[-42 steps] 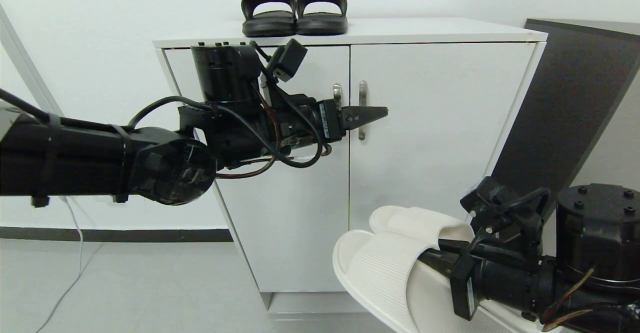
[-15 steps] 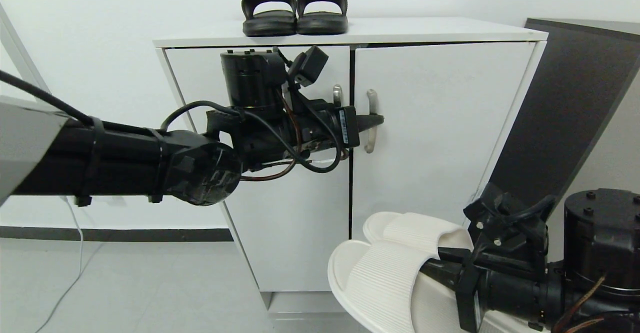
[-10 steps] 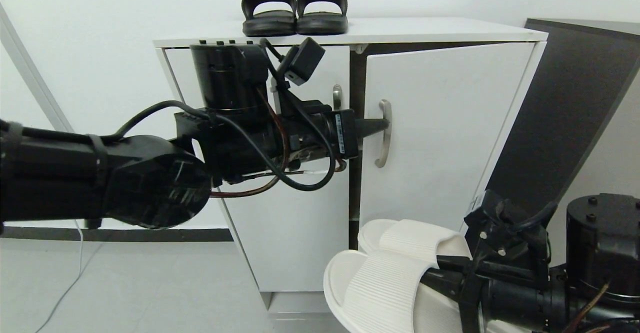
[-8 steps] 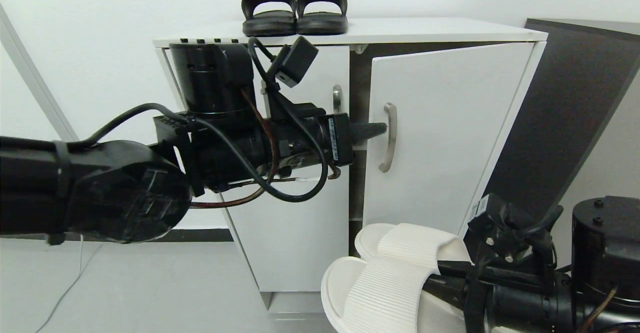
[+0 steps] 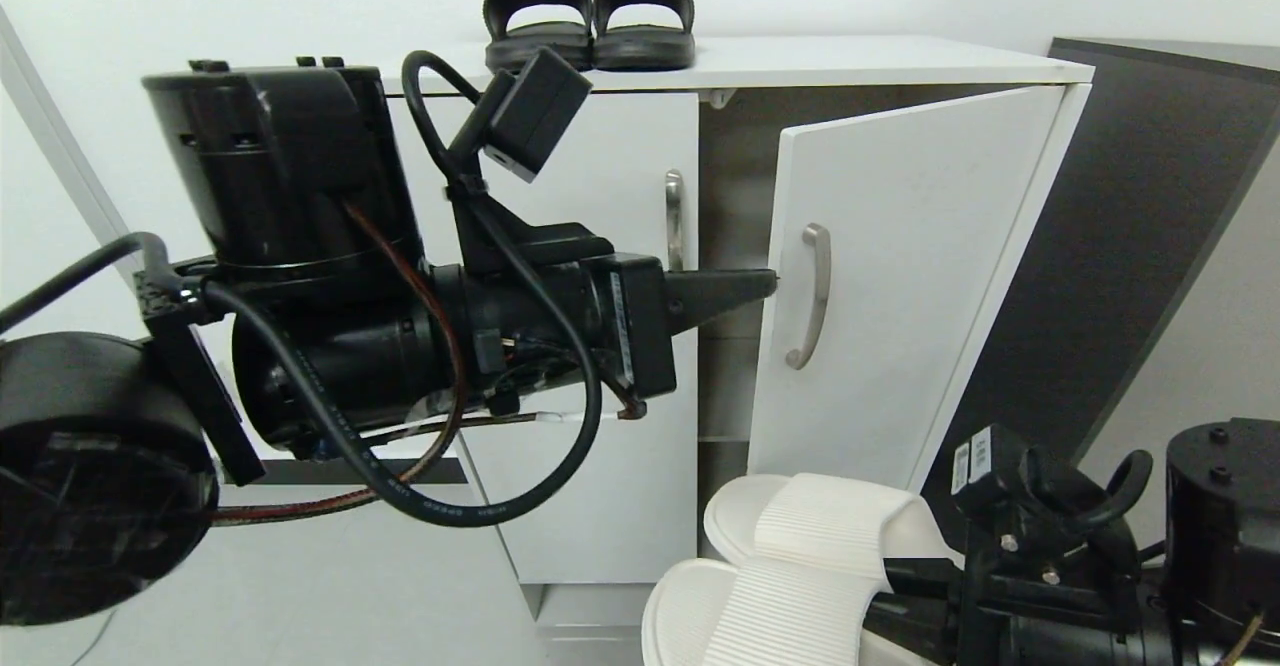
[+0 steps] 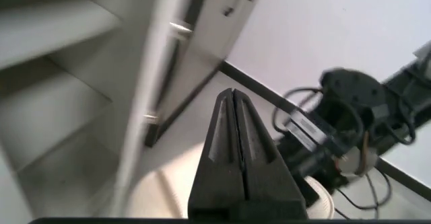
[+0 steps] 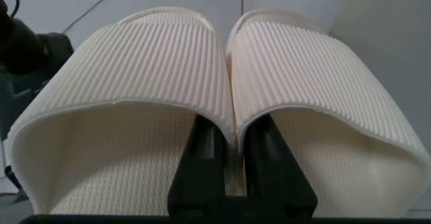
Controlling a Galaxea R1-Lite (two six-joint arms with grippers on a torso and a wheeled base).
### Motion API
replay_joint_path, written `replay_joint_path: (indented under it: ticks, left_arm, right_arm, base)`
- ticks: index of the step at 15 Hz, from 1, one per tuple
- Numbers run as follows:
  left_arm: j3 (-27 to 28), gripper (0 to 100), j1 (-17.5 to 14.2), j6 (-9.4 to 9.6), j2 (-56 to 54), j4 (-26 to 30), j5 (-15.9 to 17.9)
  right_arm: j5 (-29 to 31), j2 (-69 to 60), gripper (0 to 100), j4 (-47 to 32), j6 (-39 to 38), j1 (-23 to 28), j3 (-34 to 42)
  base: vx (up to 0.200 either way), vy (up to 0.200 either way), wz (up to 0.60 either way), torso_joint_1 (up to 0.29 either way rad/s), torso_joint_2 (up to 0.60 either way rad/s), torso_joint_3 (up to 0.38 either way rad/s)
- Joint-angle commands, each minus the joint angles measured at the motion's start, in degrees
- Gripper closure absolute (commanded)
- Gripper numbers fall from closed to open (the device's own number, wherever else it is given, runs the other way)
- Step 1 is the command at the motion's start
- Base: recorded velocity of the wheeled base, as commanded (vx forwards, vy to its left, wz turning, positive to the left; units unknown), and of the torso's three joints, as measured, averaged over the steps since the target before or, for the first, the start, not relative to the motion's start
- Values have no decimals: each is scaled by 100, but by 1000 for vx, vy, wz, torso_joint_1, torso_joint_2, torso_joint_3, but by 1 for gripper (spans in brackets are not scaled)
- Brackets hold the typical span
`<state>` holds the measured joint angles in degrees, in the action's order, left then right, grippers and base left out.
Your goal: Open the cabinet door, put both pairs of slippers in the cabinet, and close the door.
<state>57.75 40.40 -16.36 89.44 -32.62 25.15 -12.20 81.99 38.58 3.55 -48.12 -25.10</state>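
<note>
Fingers on my left arm, the left fingers (image 5: 742, 290), are pressed together with nothing between them. Their tip sits in front of the cabinet (image 5: 880, 58), at the free edge of its right-hand door (image 5: 900, 276) and short of the handle (image 5: 812, 296); I cannot tell whether it touches. My right fingers (image 7: 217, 158) pinch the white slippers (image 5: 790, 556), held low in front of the cabinet, below the door.

Step in hand, as I judge it: opening. The door stands part-way out, with a dark gap beside it. The black slippers (image 5: 590, 21) sit on top of the cabinet, untouched. Neither pair is inside.

Next move likely calls for swinging the door wider, since the gap looks narrow for the white pair, then carrying that pair in.

View notes: the left wrist view looks into the cabinet and shows pale shelves (image 6: 60, 22), which the head view leaves in shadow. The right wrist view shows one finger inside each slipper, squeezing the two inner strap walls together; from the head view the straps hide this.
</note>
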Motion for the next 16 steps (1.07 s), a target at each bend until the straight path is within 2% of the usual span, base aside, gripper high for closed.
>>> replay_joint_path:
  ticks: [1, 2, 5, 10, 13, 15, 16]
  left_arm:
    - [88, 100, -375, -25, 275, -78, 25]
    - [263, 100, -428, -34, 539, -174, 8]
    - [703, 100, -559, -280, 1181, -719, -54]
    - [1283, 100, -568, -289, 1734, -675, -54]
    - [1362, 100, -568, -306, 1814, -684, -98]
    - [1362, 100, -524, -306, 1840, -719, -221]
    - [1336, 100, -384, -298, 1831, -728, -256]
  right_arm:
    - [-10, 18, 100, 0, 14, -49, 67]
    - [-19, 27, 100, 0, 14, -84, 75]
    - [-19, 45, 100, -9, 32, -119, 137]
    - [-45, 141, 100, -18, 76, -268, 207]
    - [-54, 159, 100, -18, 173, -295, 251]
    - [-54, 177, 100, -18, 190, -330, 278]
    - [-45, 177, 100, -18, 190, -365, 286]
  base:
    - [0, 0, 0, 0, 0, 0]
    - [0, 0, 0, 0, 0, 0]
    - [0, 0, 0, 0, 0, 0]
    - [0, 0, 0, 0, 0, 0]
    - [0, 0, 0, 0, 0, 0]
    - [-200, 0, 0, 5, 2, -2]
    - [-200, 0, 0, 2, 12, -2]
